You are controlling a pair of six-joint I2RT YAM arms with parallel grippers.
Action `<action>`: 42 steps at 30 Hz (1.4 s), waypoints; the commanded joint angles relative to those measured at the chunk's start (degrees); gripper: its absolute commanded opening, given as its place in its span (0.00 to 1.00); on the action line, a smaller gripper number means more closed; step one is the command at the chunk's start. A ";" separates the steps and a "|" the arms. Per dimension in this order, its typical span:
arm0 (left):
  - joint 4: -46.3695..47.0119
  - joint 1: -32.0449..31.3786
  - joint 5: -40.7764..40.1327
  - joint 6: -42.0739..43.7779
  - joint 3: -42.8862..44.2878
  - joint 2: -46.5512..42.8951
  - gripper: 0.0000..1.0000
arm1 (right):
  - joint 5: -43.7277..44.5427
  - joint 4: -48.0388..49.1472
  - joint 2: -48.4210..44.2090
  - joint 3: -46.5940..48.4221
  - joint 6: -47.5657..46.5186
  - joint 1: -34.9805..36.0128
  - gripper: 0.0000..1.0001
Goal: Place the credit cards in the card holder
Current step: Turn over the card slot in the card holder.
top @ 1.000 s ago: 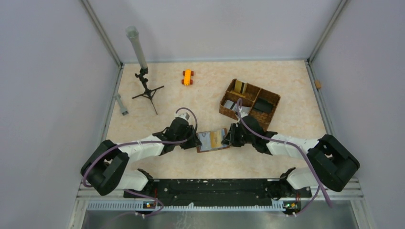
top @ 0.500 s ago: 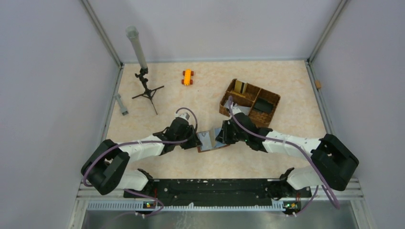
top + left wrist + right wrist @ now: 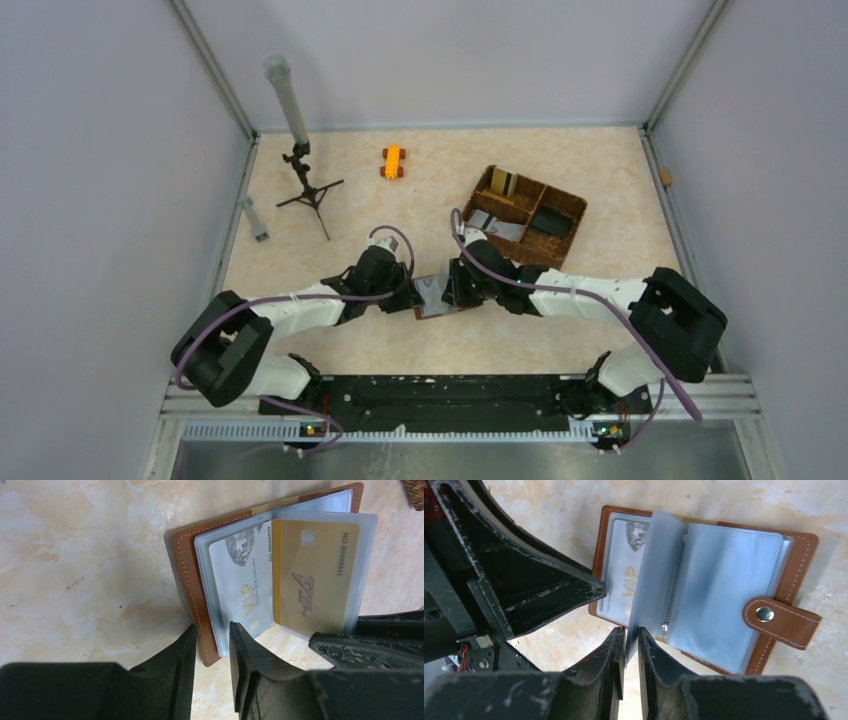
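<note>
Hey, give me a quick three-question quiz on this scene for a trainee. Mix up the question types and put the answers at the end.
1. True or false: the card holder lies closed with its snap tab fastened.
2. What does the right gripper pinch? A) a clear plastic sleeve of the holder; B) a pen; C) the snap tab.
3. Fill in: in the left wrist view, the card in the raised sleeve is ____ in colour.
Key: 1 false; it lies open with the tab undone. 2 A. 3 gold; it is the gold card.
</note>
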 commanded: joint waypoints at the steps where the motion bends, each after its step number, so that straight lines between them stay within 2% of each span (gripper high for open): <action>1: 0.64 0.18 -1.45 0.45 -0.42 -0.91 0.34 | 1.58 0.03 1.58 4.76 -1.46 2.62 0.18; 9: -0.62 0.84 -3.71 0.97 -1.09 -4.11 0.37 | 1.89 -0.29 3.47 7.10 -1.74 4.64 0.29; 17: -1.54 1.78 -4.82 1.84 -3.28 -12.10 0.40 | 2.10 -1.06 2.58 7.74 -2.02 4.90 0.51; 22: -1.25 1.99 -4.80 2.82 -3.57 -16.21 0.42 | 5.01 -2.58 0.53 7.51 -1.97 4.88 0.56; 28: -0.42 3.62 -2.45 2.80 -2.99 -14.17 0.42 | 7.05 -3.56 1.65 7.75 -3.05 5.06 0.61; 32: -0.24 6.61 -0.01 2.88 -2.89 -13.44 0.42 | 12.33 -7.99 -0.22 9.20 -4.22 5.03 0.69; 36: -4.04 11.85 3.91 4.74 -0.89 -15.54 0.57 | 15.33 -14.58 -2.19 13.37 -9.64 1.44 0.72; 40: -12.88 18.58 6.81 9.46 5.25 -18.32 0.89 | 15.87 -19.54 -4.70 17.69 -17.73 -5.37 0.73; 42: -17.78 21.18 6.77 12.85 9.06 -19.36 0.98 | 17.63 -21.84 -5.27 20.21 -22.12 -8.85 0.75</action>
